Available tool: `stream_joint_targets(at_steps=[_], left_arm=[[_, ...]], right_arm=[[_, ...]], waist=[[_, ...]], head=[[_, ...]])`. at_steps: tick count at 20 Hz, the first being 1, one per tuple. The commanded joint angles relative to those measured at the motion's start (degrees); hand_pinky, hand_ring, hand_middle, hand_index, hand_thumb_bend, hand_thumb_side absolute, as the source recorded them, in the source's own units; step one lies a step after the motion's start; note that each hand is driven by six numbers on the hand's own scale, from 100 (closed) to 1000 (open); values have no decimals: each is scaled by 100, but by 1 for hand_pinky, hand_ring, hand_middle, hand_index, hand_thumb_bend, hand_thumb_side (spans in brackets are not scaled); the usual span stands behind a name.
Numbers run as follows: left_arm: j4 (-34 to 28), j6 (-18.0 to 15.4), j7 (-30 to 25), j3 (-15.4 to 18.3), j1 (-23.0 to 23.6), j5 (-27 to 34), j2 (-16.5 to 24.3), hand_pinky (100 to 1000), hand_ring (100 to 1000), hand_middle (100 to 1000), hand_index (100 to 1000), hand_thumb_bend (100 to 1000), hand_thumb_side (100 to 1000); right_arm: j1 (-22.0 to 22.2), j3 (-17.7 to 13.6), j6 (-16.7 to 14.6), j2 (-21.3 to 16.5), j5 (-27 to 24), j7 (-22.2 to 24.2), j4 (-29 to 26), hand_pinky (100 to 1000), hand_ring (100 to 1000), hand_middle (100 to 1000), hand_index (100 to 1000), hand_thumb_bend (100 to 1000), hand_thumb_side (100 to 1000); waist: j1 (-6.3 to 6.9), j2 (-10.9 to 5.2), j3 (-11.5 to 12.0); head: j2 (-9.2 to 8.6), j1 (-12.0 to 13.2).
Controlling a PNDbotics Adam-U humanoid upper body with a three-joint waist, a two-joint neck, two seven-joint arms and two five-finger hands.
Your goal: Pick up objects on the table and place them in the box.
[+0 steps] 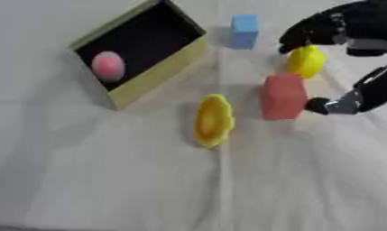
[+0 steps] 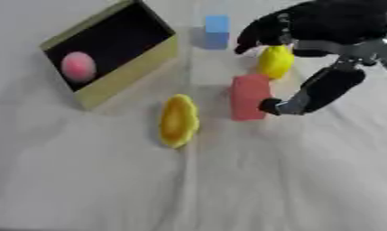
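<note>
Fingers of the right hand [image 2: 322, 27] curl over the yellow fruit [image 2: 275, 61], thumb beside the red block [image 2: 250, 96]; close squarely, lift clear toward the box [image 1: 161, 72].

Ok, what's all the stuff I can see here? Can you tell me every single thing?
box: one, yellow-green walls with a dark inside, far left
ball: one, pink, inside the box
blue block: one, blue, far side, right of the box
red block: one, red, right of middle
flat yellow piece: one, yellow, wavy-edged, middle
round yellow piece: one, yellow, beyond the red block
table: one, white cloth
right hand: one, black, upper right, over the round yellow piece
</note>
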Motion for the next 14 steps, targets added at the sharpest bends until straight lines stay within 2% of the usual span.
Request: stream_joint_targets(at_steps=[1, 3, 7, 14], left_arm=[[-97, 8, -23, 23, -25, 37, 141, 693, 763, 643, 808, 545, 520], [-97, 19, -27, 21, -9, 46, 119, 692, 764, 642, 808, 543, 522], [-97, 40, -39, 15, 14, 61, 94, 691, 764, 641, 807, 542, 524], [-97, 57, -63, -2, 27, 77, 58, 690, 765, 640, 807, 542, 526]], right_arm=[[-147, 48, 75, 91, -1, 94, 281, 885, 906, 869, 914, 398, 466], [-180, 91, 249, 218, -189, 185, 508, 895, 906, 845, 910, 408, 420], [-238, 116, 544, 374, -501, 337, 726, 905, 912, 834, 908, 415, 407], [-285, 169, 702, 541, -478, 523, 918, 909, 920, 835, 909, 424, 413]], waist=[[3, -142, 4], [2, -137, 0], [0, -127, -9], [-15, -122, -8]], head=[[-7, -16], [0, -26], [13, -21], [8, -41]])
